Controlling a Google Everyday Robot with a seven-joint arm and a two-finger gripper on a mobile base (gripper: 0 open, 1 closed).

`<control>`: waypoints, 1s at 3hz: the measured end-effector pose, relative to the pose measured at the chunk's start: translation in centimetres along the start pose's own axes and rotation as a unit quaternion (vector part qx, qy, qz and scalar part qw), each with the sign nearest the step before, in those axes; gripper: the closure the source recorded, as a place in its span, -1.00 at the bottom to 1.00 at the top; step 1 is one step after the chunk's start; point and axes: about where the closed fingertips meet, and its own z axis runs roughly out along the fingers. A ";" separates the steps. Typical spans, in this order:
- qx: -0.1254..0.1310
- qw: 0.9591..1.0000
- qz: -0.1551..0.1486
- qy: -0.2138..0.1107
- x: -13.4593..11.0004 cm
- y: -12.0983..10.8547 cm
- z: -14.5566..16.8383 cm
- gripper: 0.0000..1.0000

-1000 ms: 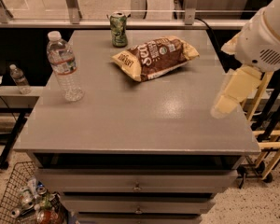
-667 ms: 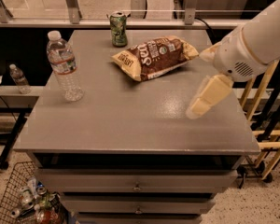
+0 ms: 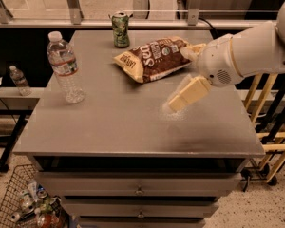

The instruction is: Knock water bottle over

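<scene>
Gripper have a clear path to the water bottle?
Probably yes. The gripper hangs over mid-table; bare tabletop lies between it and the water bottle, with the chip bag and green can farther back.

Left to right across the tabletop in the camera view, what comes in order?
Water bottle, green can, chip bag, then the pincer, low over the table on its right half.

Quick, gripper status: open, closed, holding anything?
Gripper: open; nothing seen in it. It is low over the table, right of centre, well apart from the water bottle.
</scene>
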 end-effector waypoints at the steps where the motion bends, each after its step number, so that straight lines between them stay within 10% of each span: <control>1: -0.006 1.000 0.017 0.001 1.1 1.8 1.2 -1.00; 3: 0.025 0.995 0.060 -0.080 -2.7 3.2 10.0 -1.00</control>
